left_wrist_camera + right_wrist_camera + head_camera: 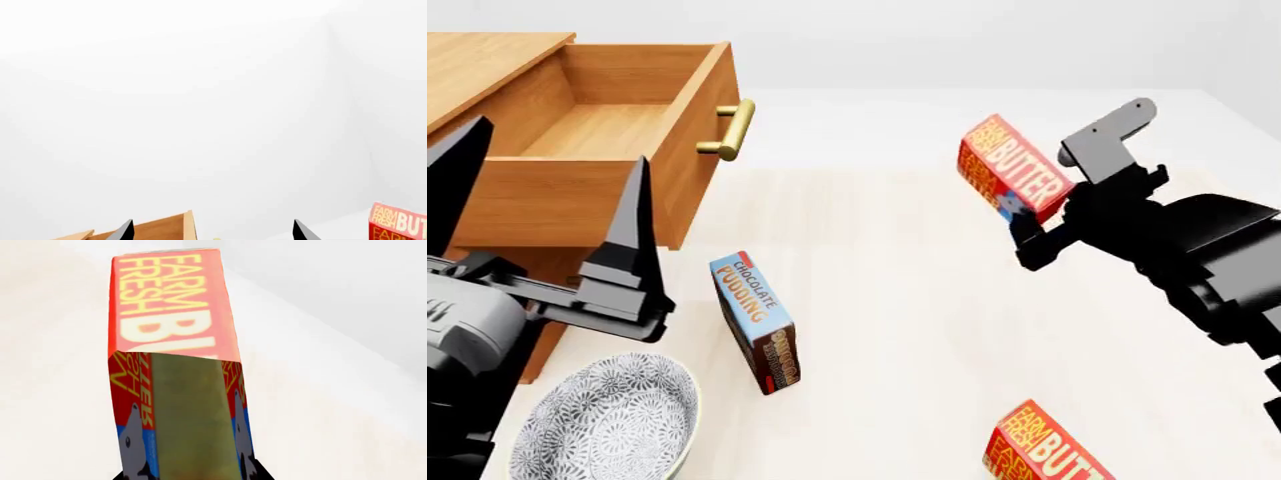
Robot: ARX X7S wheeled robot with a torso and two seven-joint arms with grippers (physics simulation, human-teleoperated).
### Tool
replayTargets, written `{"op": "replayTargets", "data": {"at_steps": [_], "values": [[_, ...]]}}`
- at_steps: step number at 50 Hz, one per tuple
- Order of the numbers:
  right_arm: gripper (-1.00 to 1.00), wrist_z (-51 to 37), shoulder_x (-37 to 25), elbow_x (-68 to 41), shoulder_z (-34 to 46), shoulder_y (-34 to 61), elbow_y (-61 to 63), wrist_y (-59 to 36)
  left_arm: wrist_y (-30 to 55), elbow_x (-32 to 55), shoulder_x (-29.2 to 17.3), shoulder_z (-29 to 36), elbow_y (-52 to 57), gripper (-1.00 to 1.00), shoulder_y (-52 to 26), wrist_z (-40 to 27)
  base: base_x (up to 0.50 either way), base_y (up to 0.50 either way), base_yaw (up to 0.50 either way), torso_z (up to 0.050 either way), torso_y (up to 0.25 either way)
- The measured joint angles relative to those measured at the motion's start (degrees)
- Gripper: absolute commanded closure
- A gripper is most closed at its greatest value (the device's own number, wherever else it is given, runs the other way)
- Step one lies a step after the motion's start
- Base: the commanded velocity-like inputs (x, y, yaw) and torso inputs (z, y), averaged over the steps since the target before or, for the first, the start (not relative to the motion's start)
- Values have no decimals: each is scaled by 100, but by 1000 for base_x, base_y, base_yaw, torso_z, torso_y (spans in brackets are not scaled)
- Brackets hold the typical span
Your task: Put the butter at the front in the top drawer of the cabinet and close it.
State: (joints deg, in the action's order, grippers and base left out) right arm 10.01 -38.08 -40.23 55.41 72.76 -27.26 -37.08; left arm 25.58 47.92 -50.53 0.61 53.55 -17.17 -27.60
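Two butter boxes in head view. One butter (1010, 167) is clamped in the right gripper (1030, 215), mid-right of frame, held aloft, long axis tilted. Top drawer (601, 130) stands open at upper left. Left gripper (541, 190), jaws spread and empty, sits before it.

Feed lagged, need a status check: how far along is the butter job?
Done: the top drawer stands open and looks empty. In hand: the right tool holds one butter box clear of the table, well right of the cabinet; the left tool is open, empty, near the drawer. Left: carry the butter over, drop it in, push the drawer shut.
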Motion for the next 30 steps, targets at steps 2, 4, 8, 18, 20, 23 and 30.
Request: {"op": "replayTargets", "data": {"at_steps": [2,4,8,18,20,23,30], "values": [[100,-63,-45,92,21,15,178,109,-1,-1,-3,8,-2,-100,-6,5,0,0,0,0,0],[100,-124,-86,176,43,34,361,201,3,1,-9,20,-4,-100,-20,10,0,0,0,0,0],[100,-232,-162,307,79,88,738,324,44,24,-35,54,0,-100,-91,13,0,0,0,0,3],[100,-710,-312,671,214,381,1677,121,666,381,-222,383,44,-100,-1031,-18,0,0,0,0,1],[100,-803,-341,766,254,447,1846,69,906,492,-251,526,39,-100,-1376,-3,0,0,0,0,5],[100,-915,-388,880,303,542,2086,-7,1304,636,-268,778,14,-100,-1949,57,0,0,0,5,0],[100,-1113,-509,1106,393,791,2555,-249,2322,753,-183,1559,-141,-100,-3496,500,0,0,0,0,2]]}}
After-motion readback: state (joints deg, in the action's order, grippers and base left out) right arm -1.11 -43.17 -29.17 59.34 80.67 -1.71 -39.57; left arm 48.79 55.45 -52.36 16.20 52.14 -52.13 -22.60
